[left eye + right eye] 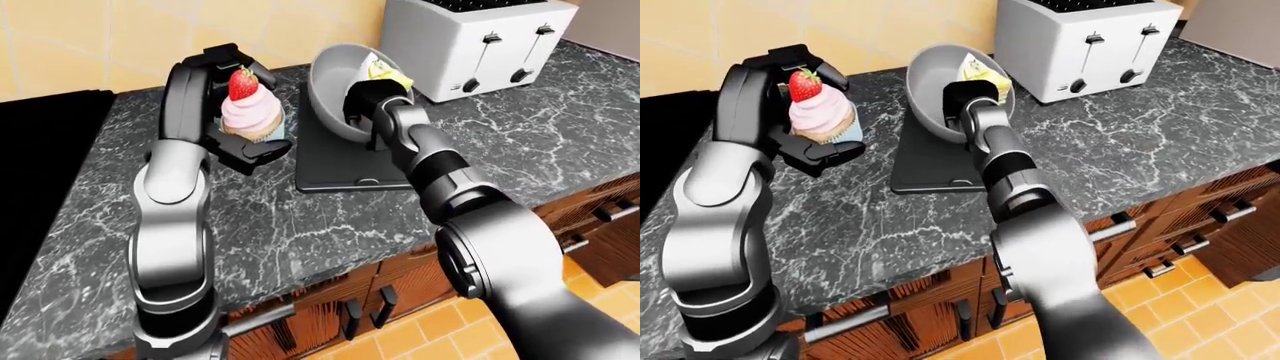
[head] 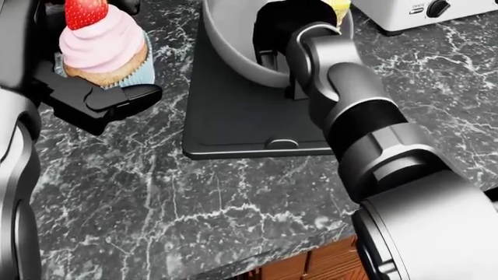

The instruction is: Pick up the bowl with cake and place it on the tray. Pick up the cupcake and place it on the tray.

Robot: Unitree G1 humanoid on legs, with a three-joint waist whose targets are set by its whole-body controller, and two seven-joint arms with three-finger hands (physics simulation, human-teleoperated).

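one cupcake (image 1: pixel 248 115), one bowl (image 1: pixel 340 91), one cake slice (image 1: pixel 385 72), one tray (image 1: pixel 335 163), one toaster (image 1: pixel 472 41).

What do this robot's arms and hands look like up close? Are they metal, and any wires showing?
Both arms are glossy silver-grey rounded tubes joined by black bands, looking metallic. The left arm and right arm match. The left hand and right hand are matte black and blocky, with chunky angular fingers. No cables or markings show.

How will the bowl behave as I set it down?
The bowl is steeply tilted in the right hand, so the cake may slide out. Its round underside could rock on the tray. It looks rigid, unlikely to flex.
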